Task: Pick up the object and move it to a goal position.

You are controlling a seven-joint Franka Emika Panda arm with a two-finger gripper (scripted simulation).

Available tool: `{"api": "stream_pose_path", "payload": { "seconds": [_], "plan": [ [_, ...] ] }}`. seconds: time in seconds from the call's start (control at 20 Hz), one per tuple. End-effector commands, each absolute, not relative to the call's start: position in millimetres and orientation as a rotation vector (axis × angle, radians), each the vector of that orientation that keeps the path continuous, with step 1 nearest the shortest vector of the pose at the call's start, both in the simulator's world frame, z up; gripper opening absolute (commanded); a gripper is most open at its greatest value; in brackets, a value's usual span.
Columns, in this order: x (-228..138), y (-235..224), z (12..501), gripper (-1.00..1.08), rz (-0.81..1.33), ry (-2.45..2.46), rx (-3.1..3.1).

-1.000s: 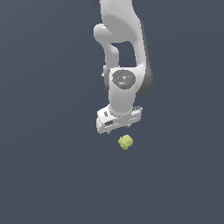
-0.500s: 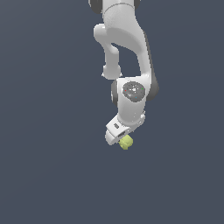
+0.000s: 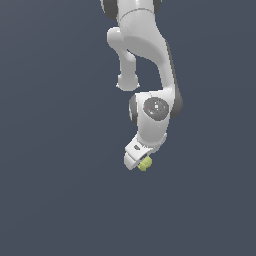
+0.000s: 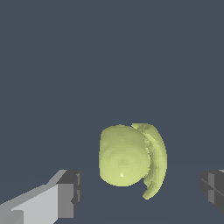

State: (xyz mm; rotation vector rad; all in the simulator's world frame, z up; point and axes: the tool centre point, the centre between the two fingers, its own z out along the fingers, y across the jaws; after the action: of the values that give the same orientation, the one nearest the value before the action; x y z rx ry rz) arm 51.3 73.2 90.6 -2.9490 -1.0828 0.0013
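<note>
**Arm drops toward the ball, jaws open over it**

A flat, dark slate-blue ground fills both views, bare of any marker for the goal. Across it, the white Panda arm (image 3: 145, 65) reaches down from twelve o'clock, and over the last second it has lowered and swung its wrist so the gripper (image 3: 139, 161) now sits just above the object (image 3: 145, 163), where before it hung clear above. The small yellow-green lumpy ball shows at the gripper's four o'clock edge in the exterior view. In the wrist view the object (image 4: 129, 159) lies between the two dark fingertips (image 4: 70, 192), with gaps on both sides: the jaws stand apart, not yet clamped. By my reading, the approach is nearly done and lowering further comes next, then closing; lifting and carrying remain.
</note>
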Motion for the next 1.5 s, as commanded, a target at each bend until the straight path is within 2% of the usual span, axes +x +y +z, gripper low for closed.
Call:
{"api": "stream_pose_path", "payload": {
  "seconds": [0.0, 0.5, 0.8, 0.85, 1.45],
  "plan": [
    [51, 73, 89, 1.0, 0.001, -1.083, -2.949],
    [50, 73, 47, 1.0, 0.0, -1.09, -2.946],
    [52, 74, 40, 1.0, 0.0, -1.091, -2.946],
    [52, 74, 40, -1.0, 0.0, -1.091, -2.946],
    [51, 73, 41, -1.0, 0.0, -1.091, -2.946]
  ]
}}
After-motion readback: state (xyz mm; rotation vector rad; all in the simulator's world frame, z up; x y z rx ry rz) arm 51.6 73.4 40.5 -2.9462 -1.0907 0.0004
